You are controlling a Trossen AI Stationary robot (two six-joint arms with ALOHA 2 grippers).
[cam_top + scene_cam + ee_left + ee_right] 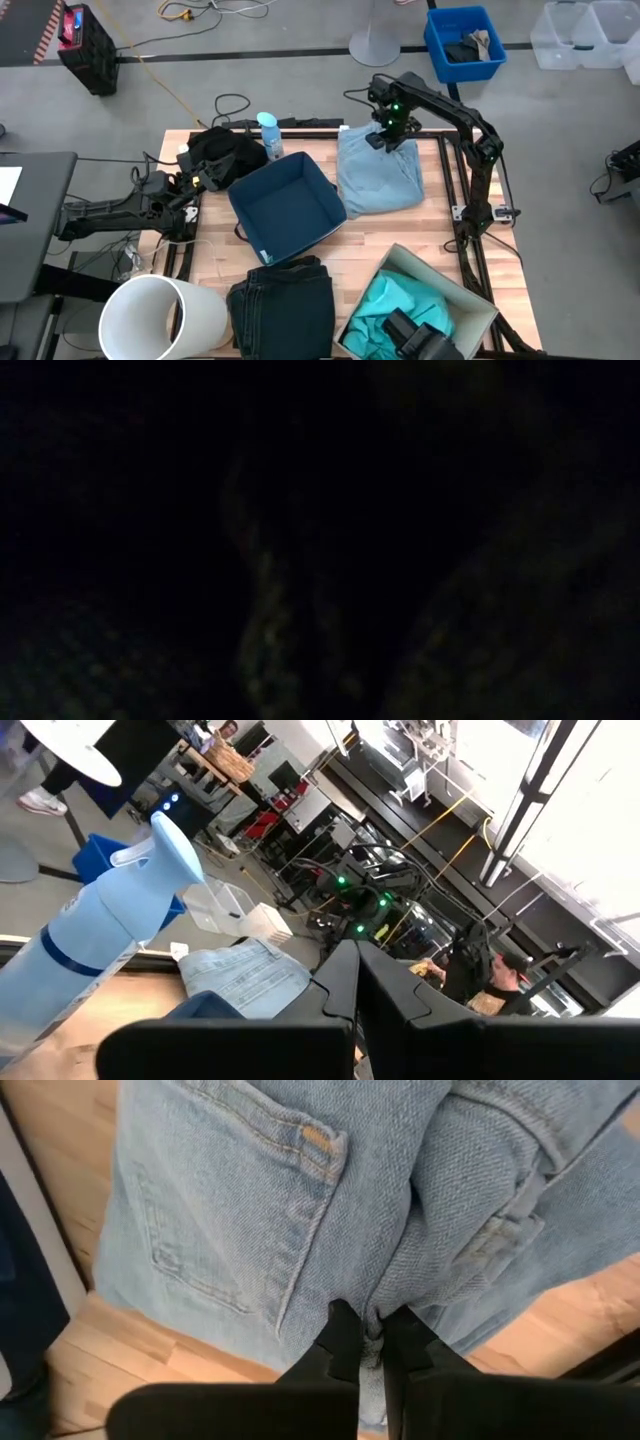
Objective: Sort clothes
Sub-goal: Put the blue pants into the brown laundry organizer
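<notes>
Pale blue denim jeans (378,172) lie folded on the table's far right part. My right gripper (392,135) points down at their far edge and is shut on them. A black garment (222,155) is heaped at the far left, and my left gripper (195,183) waits shut and bare beside it. Dark navy jeans (282,305) lie folded at the near edge. A turquoise top (385,310) lies in a pale box (470,300) at the near right. The low view is dark. My right gripper pinches a raised fold of the pale blue jeans (372,1348) between its two fingers, close to a back pocket (240,1210). The fingers come from above, pointing down. The rest of the jeans lies spread on the table.
A navy fabric bin (285,205) stands open mid-table, with a blue spray bottle (270,135) behind it. A white bucket (160,315) lies at the near left. On the floor past the far edge stands a blue crate (463,42).
</notes>
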